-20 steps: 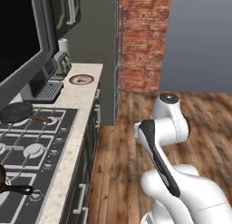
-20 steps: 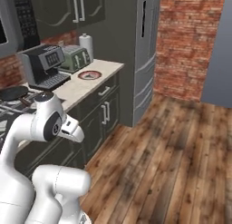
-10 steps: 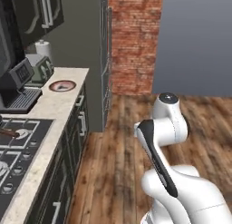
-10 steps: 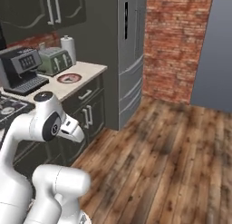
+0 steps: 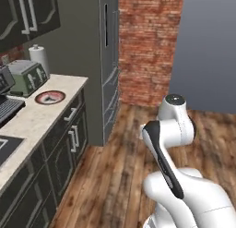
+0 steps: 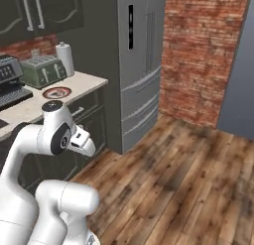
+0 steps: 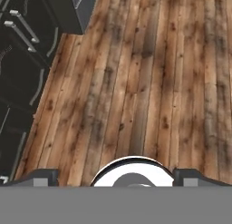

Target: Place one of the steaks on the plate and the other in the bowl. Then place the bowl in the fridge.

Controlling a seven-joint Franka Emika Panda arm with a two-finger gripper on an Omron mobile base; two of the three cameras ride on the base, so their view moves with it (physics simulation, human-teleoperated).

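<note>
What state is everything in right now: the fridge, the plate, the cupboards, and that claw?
Fridge: doors and drawers shut.
Plate: flat on the counter, something small on it, too blurred to name.
Cabinets: doors shut.
Toaster: upright on the counter, nothing in its slots that I can see.
Gripper: open, empty, pointing at the floor.

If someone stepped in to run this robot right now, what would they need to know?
Gripper: open, holding nothing, pointed down at the wooden floor.
Plate: on the counter beside the toaster, with something dark on it; too small to tell whether it is a steak.
Fridge: doors shut.
Left: find the bowl and the steaks, confirm the plate, put the bowl in the fridge.
</note>
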